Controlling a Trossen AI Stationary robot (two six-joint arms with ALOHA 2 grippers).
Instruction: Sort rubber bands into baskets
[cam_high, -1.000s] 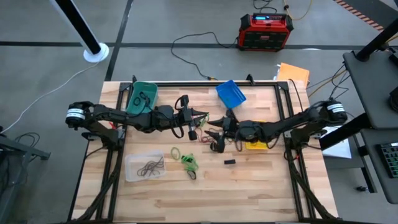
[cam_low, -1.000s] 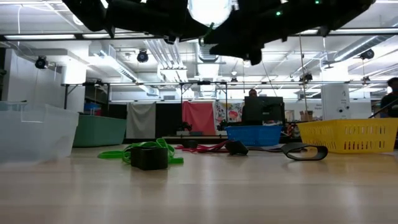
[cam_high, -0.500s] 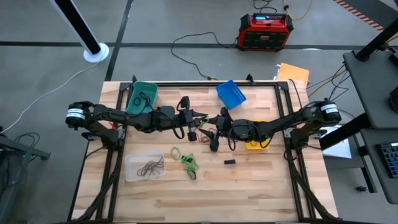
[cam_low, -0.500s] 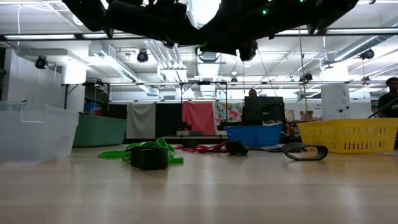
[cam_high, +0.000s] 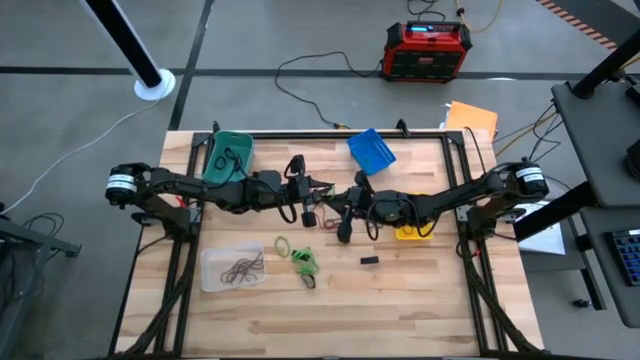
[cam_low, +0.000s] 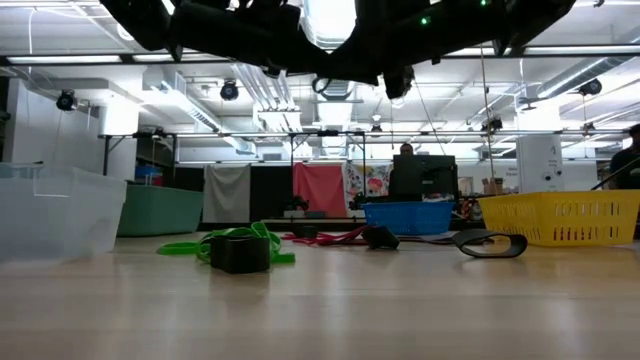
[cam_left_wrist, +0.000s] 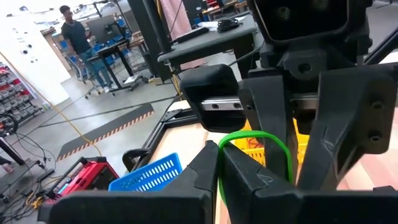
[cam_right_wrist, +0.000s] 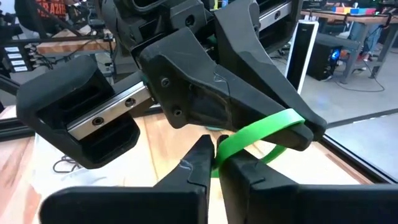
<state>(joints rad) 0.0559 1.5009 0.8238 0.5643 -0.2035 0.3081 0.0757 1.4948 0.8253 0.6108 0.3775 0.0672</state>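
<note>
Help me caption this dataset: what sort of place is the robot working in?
Probably a robotics lab or workshop. The wooden table stands on a bare concrete floor with a red power unit cabled nearby, and the low view shows ceiling ducts and more workbenches behind.

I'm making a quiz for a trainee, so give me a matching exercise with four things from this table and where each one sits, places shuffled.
Things:
1. teal basket
2. blue basket
3. clear basket
4. green rubber band

Places (high view):
A. held between both grippers
B. near left of the table, dark bands inside
C. far edge, right of centre
D. far left corner, by the left arm

Pairs: 1-D, 2-C, 3-B, 4-A
</note>
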